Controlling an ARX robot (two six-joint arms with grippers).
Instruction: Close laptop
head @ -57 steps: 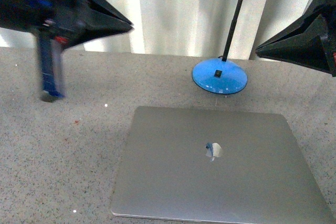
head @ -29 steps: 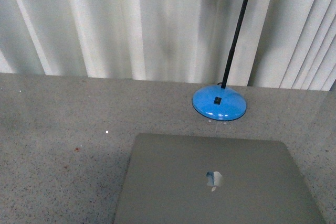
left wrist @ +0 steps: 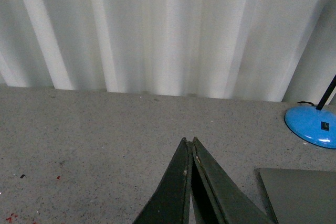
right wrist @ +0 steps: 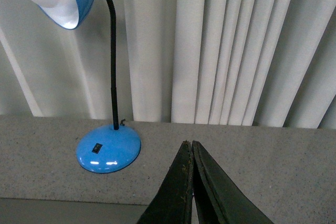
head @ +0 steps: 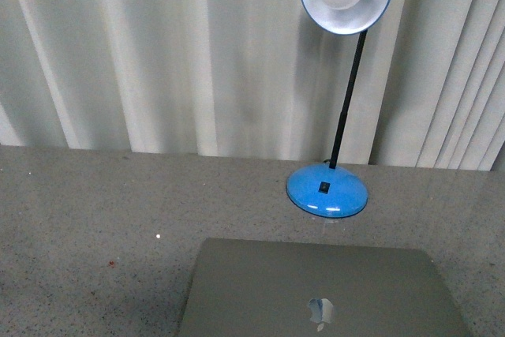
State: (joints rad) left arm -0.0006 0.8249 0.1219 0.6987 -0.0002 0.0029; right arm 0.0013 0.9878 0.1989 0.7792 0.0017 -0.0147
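Only from the wrists do the shut left pincer (left wrist: 189, 141) and right pincer (right wrist: 188, 144) show.

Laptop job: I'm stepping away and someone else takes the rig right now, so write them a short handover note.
Left gripper: fingers shut, holding nothing, above the table.
Right gripper: fingers shut, empty, above the table near the lamp.
Neither arm shows in the front view.
Laptop: flat on the table, lid down, logo facing up, just in front of the blue lamp base; its near part runs out of the front view.
Done: the lid looks closed.
Left: probably nothing except confirming that it is fully shut.
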